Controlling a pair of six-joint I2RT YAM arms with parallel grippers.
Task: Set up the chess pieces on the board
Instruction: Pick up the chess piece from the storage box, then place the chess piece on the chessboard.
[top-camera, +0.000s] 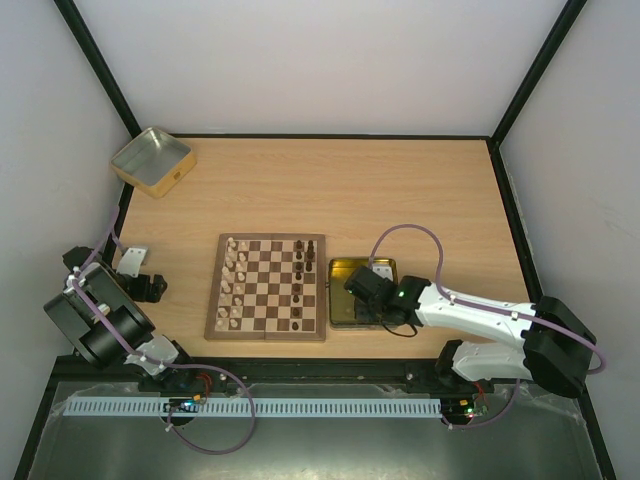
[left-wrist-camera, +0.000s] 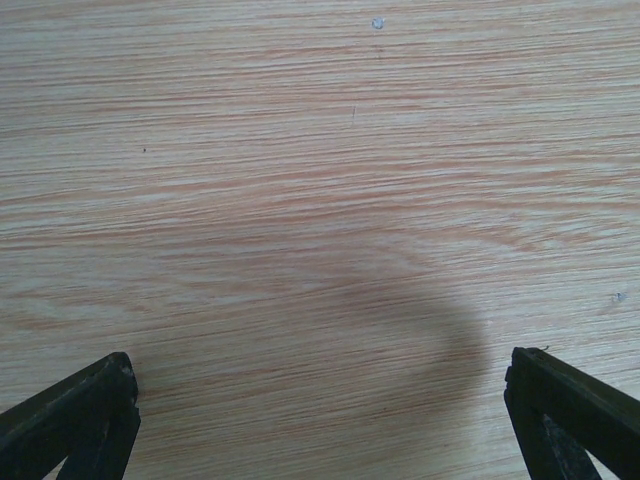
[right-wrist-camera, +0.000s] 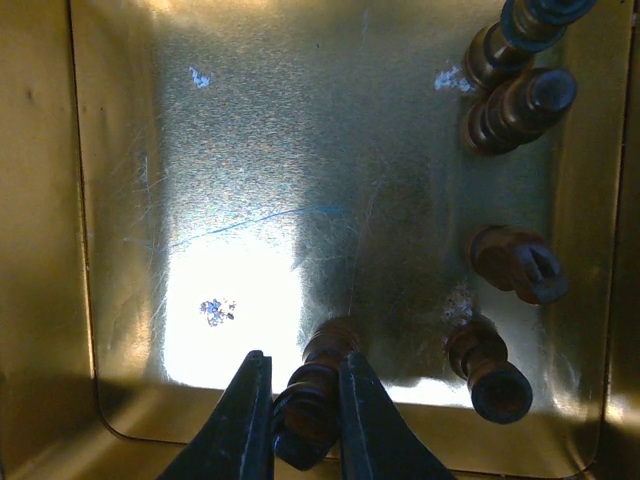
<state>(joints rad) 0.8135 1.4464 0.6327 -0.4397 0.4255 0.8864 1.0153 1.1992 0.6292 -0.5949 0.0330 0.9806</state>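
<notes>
The board (top-camera: 266, 322) lies flat at the middle of the table (top-camera: 400, 190), just left of the gold tin (top-camera: 340, 268). Pale pieces (top-camera: 232, 282) stand along its left side in two files. Dark pieces (top-camera: 306, 272) stand along its right side, also in roughly two files. Some squares there look unfilled, though the pieces are too small in the top view to count or to tell apart by type. The middle of the board is bare checks.

The right arm reaches from its base across to the gold tin, with the right gripper (right-wrist-camera: 302, 365) down inside it. In the wrist view its two black fingers (right-wrist-camera: 245, 420) are closed tight on a dark piece (right-wrist-camera: 305, 405). The piece is upright near the tin's near wall and is pinched between the pads. Whether it has left the floor cannot be told. Four loose pieces (right-wrist-camera: 515, 265), all dark, stand upright along the right side of the tin. Two sit close together at the far corner, one stands midway, and one is near the gripper but apart from it. The rest of the scratched, shiny floor shows only glare and a few specks.

The left arm is folded back at the left edge of the table, well apart from the board. The left gripper (left-wrist-camera: 320, 362) hangs over plain wood grain with its fingers (left-wrist-camera: 75, 420) spread wide, nothing between them.

A second tin (top-camera: 152, 160), open and pale inside, sits at the far left corner of the table, well apart from everything else.
</notes>
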